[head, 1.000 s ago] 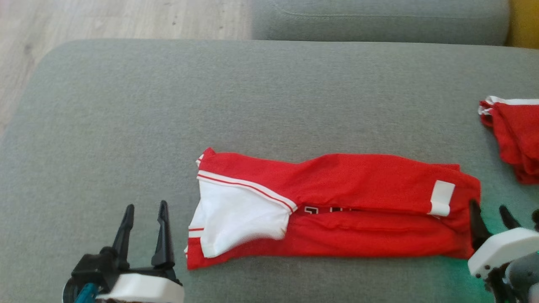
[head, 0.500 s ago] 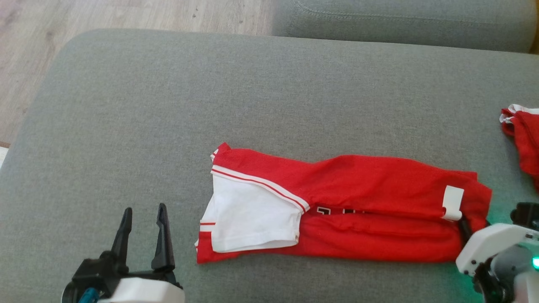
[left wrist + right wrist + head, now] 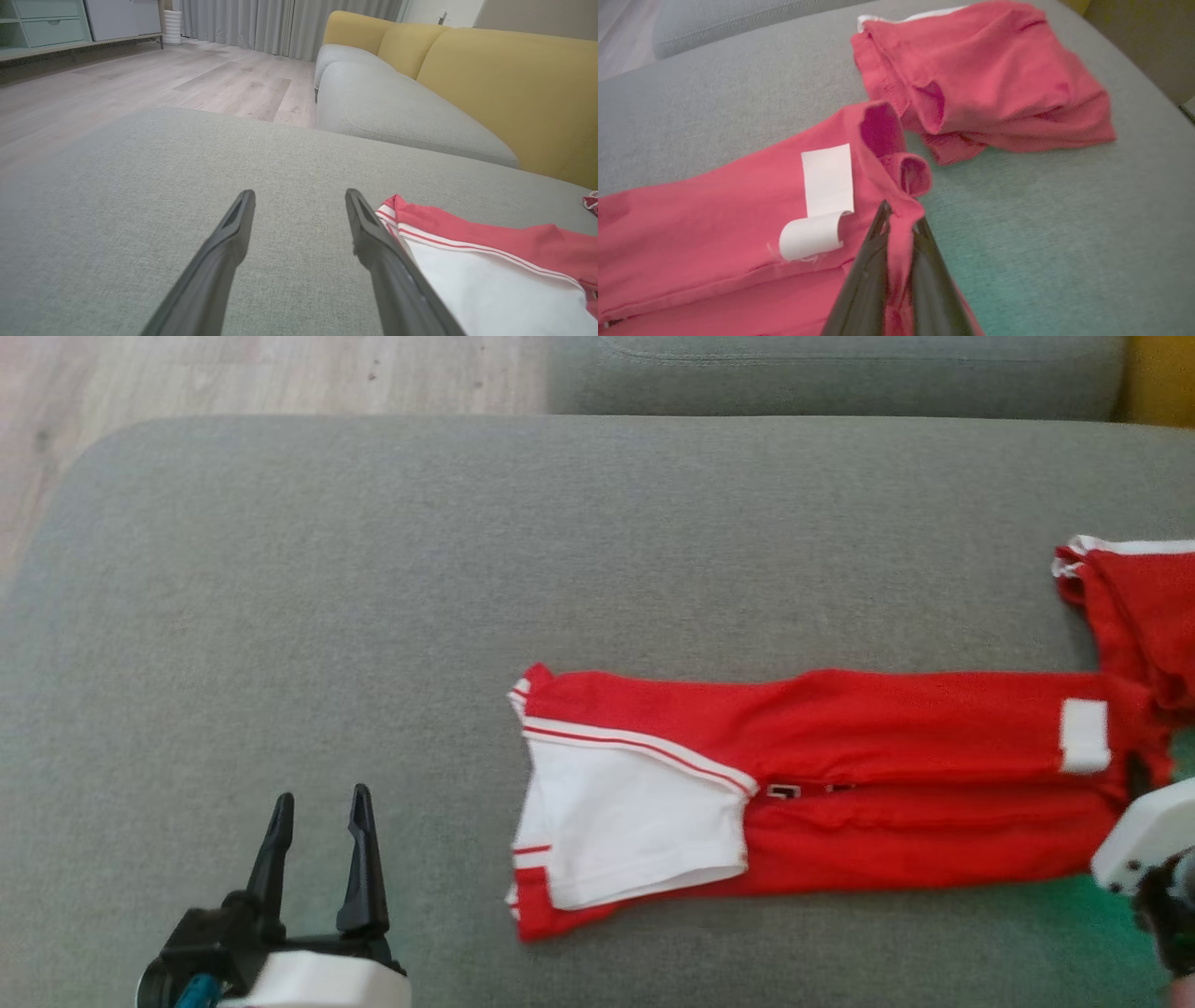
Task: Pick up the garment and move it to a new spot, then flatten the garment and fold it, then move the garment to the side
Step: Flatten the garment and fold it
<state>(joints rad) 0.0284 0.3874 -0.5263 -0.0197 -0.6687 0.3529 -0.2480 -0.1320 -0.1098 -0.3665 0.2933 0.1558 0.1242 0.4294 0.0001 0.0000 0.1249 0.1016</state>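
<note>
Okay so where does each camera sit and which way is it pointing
Head view: on the head, facing forward and down at the grey cushion and red garment; open left gripper lower left, right arm's pale casing far right.
Left wrist view: low over the cushion, along its spread fingers toward the sofa and floor.
Right wrist view: down along the shut right gripper pinching the garment's edge by a white label.
Shared: head and right wrist views both show that label and a second red garment.

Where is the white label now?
In the head view, the label sits at the right end of the garment, beside the right gripper pinching that edge.
</note>
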